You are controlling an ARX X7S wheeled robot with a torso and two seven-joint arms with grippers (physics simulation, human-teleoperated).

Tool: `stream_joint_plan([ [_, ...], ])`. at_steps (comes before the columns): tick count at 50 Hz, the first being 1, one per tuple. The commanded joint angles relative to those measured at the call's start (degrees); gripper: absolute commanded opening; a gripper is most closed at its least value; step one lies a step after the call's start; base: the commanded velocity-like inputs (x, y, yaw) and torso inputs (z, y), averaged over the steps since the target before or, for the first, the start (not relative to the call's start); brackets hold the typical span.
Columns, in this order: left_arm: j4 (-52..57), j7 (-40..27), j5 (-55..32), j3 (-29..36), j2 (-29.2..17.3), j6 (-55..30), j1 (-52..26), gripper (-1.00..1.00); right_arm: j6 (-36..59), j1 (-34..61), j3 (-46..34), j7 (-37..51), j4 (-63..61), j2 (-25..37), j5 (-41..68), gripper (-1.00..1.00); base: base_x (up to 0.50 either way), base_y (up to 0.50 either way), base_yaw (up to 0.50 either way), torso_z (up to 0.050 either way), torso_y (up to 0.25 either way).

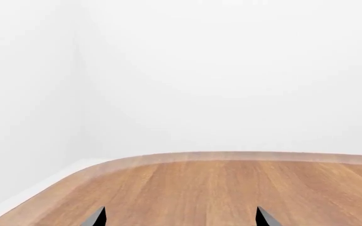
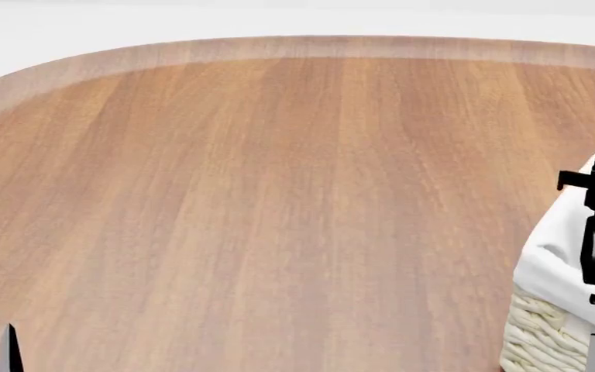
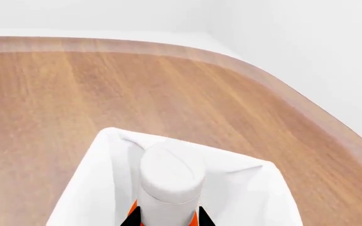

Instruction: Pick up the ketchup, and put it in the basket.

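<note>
Holding the ketchup [image 3: 170,181] tight in the right claw [image 3: 167,220], right over the basket [image 3: 256,188] on the wooden table [image 3: 55,94]. Left claw [image 1: 179,217] spread wide, low over bare wood.

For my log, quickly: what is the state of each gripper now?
Left gripper: open, holding nothing.
Right gripper: closed on the ketchup, above the basket.

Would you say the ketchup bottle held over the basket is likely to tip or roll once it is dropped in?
Probably it tips: the ketchup looks tall and narrow, capped end up. Its round body may roll, though the basket liner looks soft and would likely cushion and stop it. The right gripper appears to grip it near the cap.
</note>
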Motion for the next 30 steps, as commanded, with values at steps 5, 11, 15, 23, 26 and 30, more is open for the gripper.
stream_joint_plan([
  [5, -1.9, 0.9, 0.1, -1.7, 0.8, 0.7, -0.5, 1.00, -0.8, 0.8, 3.4, -2.7, 1.5, -1.6, -6.9, -1.00, 0.00, 0.00, 0.00, 0.000, 0.000],
  [11, -1.9, 0.8, -0.2, -1.8, 0.8, 0.7, -0.7, 1.00, -1.4, 1.2, 4.3, -2.6, 1.5, -1.5, -7.5, 1.00, 0.00, 0.00, 0.00, 0.000, 0.000],
  [15, -2.0, 0.8, -0.2, -1.8, 0.8, 0.6, -0.7, 1.00, -1.8, 1.5, 4.7, -2.3, 1.5, -1.7, -8.1, 1.00, 0.00, 0.00, 0.00, 0.000, 0.000],
  [23, -2.0, 0.8, -0.5, -1.7, 0.6, 0.5, -0.9, 1.00, -2.9, 1.7, 4.9, -3.1, 1.5, -2.1, -9.2, 1.00, 0.00, 0.00, 0.00, 0.000, 0.000],
  [26, -2.0, 0.8, -0.5, -1.7, 0.6, 0.5, -0.9, 1.00, -3.8, 1.9, 5.0, -3.3, 1.5, -2.2, -9.4, 1.00, 0.00, 0.00, 0.00, 0.000, 0.000],
  [30, -2.0, 0.7, -0.5, -1.7, 0.6, 0.5, -0.9, 1.00, -6.0, 2.0, 5.3, -3.0, 1.4, -2.3, -9.6, 1.00, 0.00, 0.00, 0.00, 0.000, 0.000],
])
